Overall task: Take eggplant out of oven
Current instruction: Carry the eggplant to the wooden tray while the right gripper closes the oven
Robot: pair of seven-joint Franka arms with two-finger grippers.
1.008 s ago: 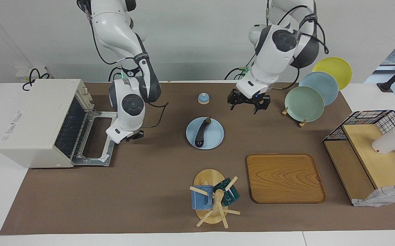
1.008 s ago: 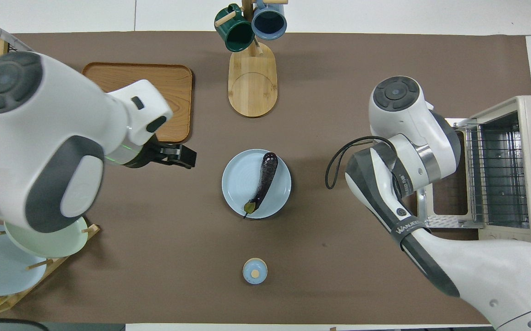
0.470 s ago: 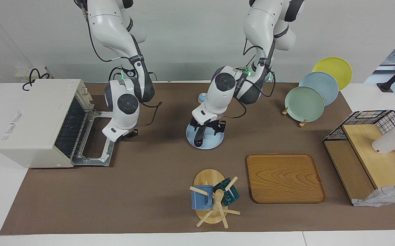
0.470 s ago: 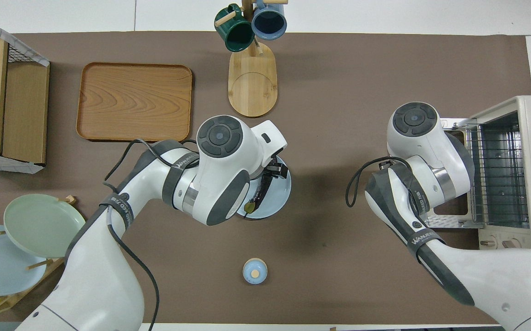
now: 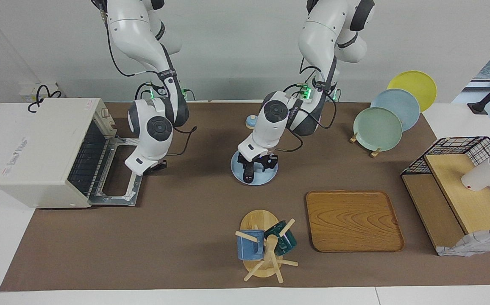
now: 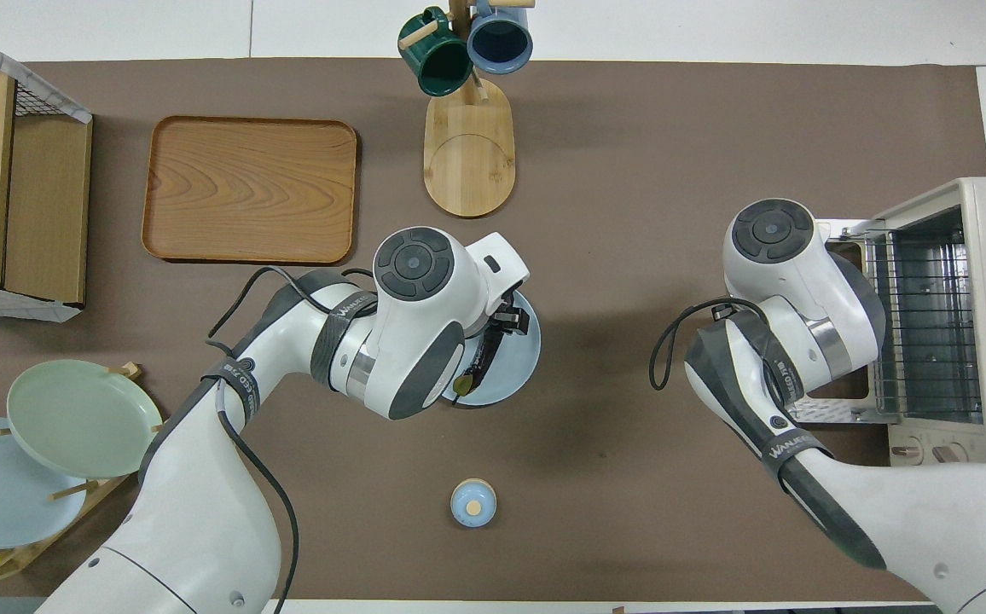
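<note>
I see the eggplant (image 5: pixel 248 171) lying on the pale blue plate (image 5: pixel 268 178) in the middle of the tabletop (image 5: pixel 185 237), out of the oven (image 5: pixel 41 148). Only its blunt end shows in the facing view; in the overhead view I catch a strip of it and the stem tip at the plate's nearer rim.

Left claw (image 5: pixel 257 166) is down at the eggplant, a finger on either side of it; I cannot tell whether the fingers have pinched it or stand slightly off.

Right claw (image 5: pixel 157 166) hangs just over the outer edge of the oven's lowered door (image 5: pixel 118 173), clenched on nothing. That arm waits.

Oven sits at the right arm's end of the tabletop, door folded flat, wire rack (image 6: pixel 928 328) showing inside.

Small blue bell (image 6: pixel 473 502) sits nearer to the robots than the plate. Mug tree (image 5: pixel 266 248) with a blue and a green mug stands farther from the robots, with a wooden tray (image 5: pixel 353 220) beside it toward the left arm's end. Plate rack (image 5: pixel 391 110) and black wire basket (image 5: pixel 461 148) sit at that end.
</note>
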